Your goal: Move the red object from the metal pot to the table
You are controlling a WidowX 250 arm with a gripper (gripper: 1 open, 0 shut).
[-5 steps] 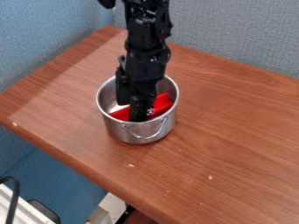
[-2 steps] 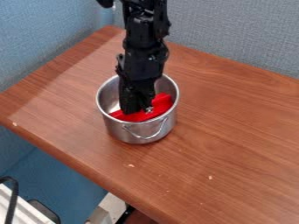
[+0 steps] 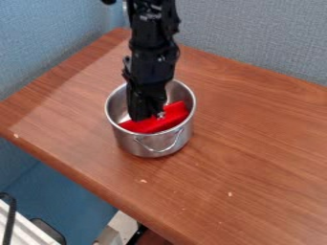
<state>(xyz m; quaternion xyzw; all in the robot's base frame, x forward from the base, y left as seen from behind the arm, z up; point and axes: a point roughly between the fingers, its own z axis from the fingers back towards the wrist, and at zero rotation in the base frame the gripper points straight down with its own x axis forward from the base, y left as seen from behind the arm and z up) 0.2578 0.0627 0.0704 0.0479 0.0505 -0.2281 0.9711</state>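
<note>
The metal pot (image 3: 181,140) stands on the table (image 3: 262,167), left of its centre, with its wire loop handle (image 3: 156,144) facing the front. The red object (image 3: 173,116) lies tilted inside the pot, one end raised toward the right rim. My gripper (image 3: 141,111) reaches straight down into the pot from above. Its black fingers are closed together on the left part of the red object, and their tips are in view above the pot's front rim.
The table's front edge runs diagonally just below the pot, and its left corner (image 3: 10,122) is close by. Blue walls stand behind and to the left. Bare wood stretches to the right of the pot.
The fingers have closed on the red object inside the pot. The arm has shifted slightly left, and the red object now shows more clearly.
</note>
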